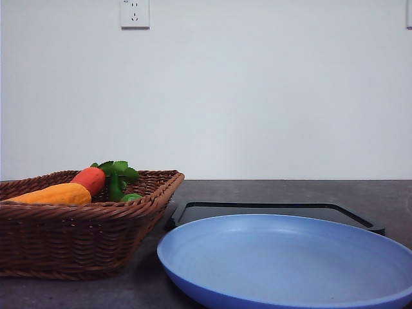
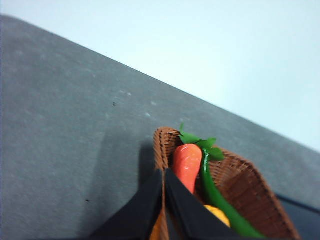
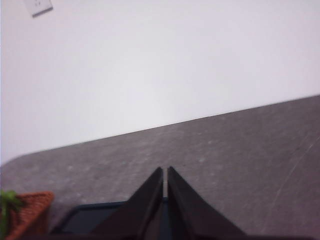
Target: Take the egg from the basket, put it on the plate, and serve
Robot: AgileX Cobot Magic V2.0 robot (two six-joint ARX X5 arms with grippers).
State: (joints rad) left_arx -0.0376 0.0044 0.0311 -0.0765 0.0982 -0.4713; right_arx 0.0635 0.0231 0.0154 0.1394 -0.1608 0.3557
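1. Your left gripper [image 2: 164, 172] has its two black fingers pressed together at the tips, with nothing between them; it is held back short of the near rim of the basket [image 2: 161, 145].
2. Your right gripper [image 3: 165, 171] is likewise pinched closed on nothing, held back well short of one black tray [image 3: 90, 220].
3. In the one wicker basket [image 1: 77, 238] you can count one red-orange carrot [image 1: 90, 179], one yellow-orange vegetable [image 1: 55, 194], one long green pepper [image 2: 215, 192] and a bunch of green leaves [image 1: 117, 172].
4. No egg can be made out from these views; the basket's floor is hidden behind its wall.
5. One light-blue plate [image 1: 290, 257] lies to the right of the basket, in front of the tray, and holds nothing.
6. One wall socket [image 1: 134, 13] sits high on the white wall.
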